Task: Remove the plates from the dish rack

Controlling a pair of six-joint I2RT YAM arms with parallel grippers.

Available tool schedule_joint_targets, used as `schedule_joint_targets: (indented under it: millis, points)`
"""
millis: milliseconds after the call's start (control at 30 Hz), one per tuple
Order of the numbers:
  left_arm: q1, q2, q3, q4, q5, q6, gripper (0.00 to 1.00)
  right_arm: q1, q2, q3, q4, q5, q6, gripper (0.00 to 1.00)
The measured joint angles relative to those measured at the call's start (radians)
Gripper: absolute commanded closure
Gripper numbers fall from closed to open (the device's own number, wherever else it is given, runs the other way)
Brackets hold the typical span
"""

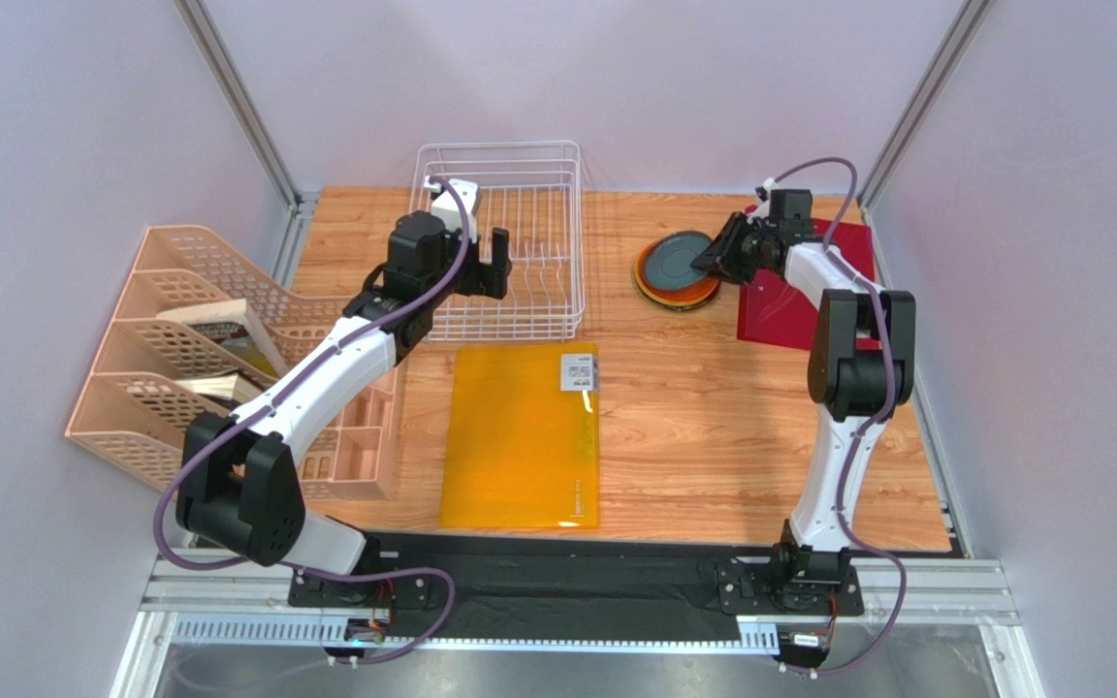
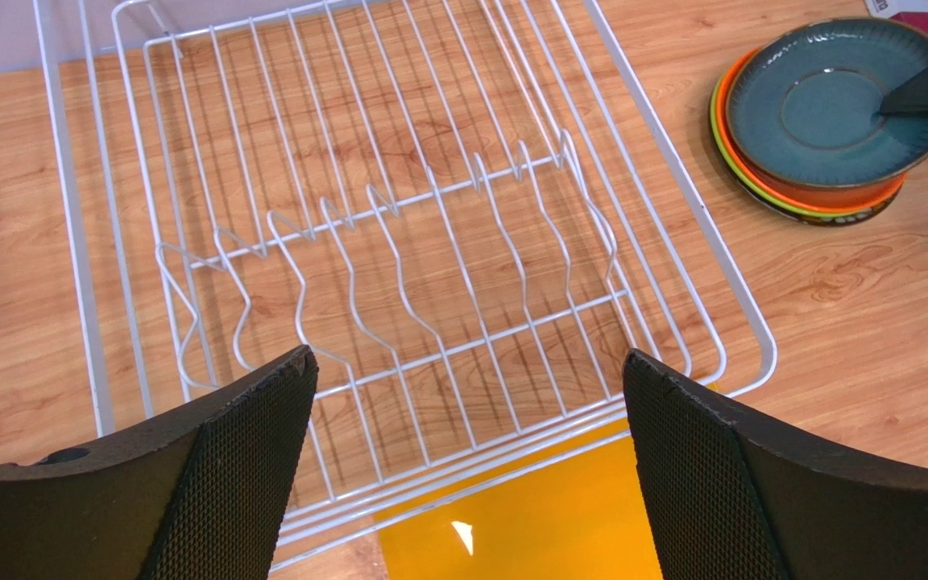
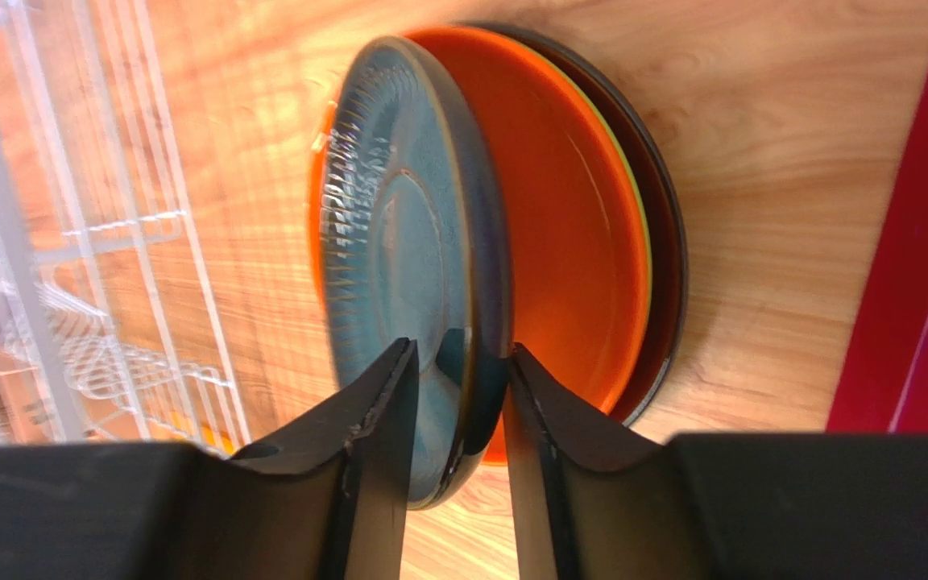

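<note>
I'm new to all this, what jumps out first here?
A stack of plates sits back right, where the right end effector pinches the rim of the top teal plate. The wire dish rack stands bare at back centre, the left end effector open above it.

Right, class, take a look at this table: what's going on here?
Two robot arms are working around a rack. The white wire dish rack holds no plates, and the left gripper hangs open above it. All four plates sit in one stack on the wooden table, to the rack's right. The right gripper pinches the rim of the teal plate on top, just over the orange plate.
</note>
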Motion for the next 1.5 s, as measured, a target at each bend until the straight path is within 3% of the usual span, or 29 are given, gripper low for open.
schedule_joint_targets:
  millis: [133, 233, 700, 933, 1133, 1333, 1500]
  points:
    - [0.000, 0.000, 0.000, 0.000, -0.008, 0.000, 0.00, 0.020, 0.000, 0.001, -0.056, 0.061, -0.038, 0.45]
    - [0.000, 0.000, 0.000, 0.000, -0.008, 0.000, 0.00, 0.028, 0.000, 0.001, -0.085, 0.119, -0.063, 0.43]
    - [0.000, 0.000, 0.000, -0.001, -0.003, -0.003, 0.00, 0.124, -0.152, 0.002, -0.202, 0.508, -0.194, 0.39]
    - [0.000, -0.001, 0.002, -0.011, 0.002, -0.009, 0.00, 0.148, -0.260, -0.015, -0.205, 0.614, -0.214, 0.39]
    - [0.000, -0.038, 0.003, -0.037, -0.002, -0.018, 0.00, 0.176, -0.454, -0.195, -0.185, 0.658, -0.217, 0.40]
    - [0.000, -0.093, 0.032, -0.076, -0.016, -0.024, 0.00, 0.288, -0.724, -0.457, -0.072, 0.718, -0.266, 0.40]
    - [0.000, -0.147, 0.032, -0.093, -0.022, -0.031, 0.00, 0.364, -0.825, -0.552, 0.008, 0.797, -0.304, 0.41]
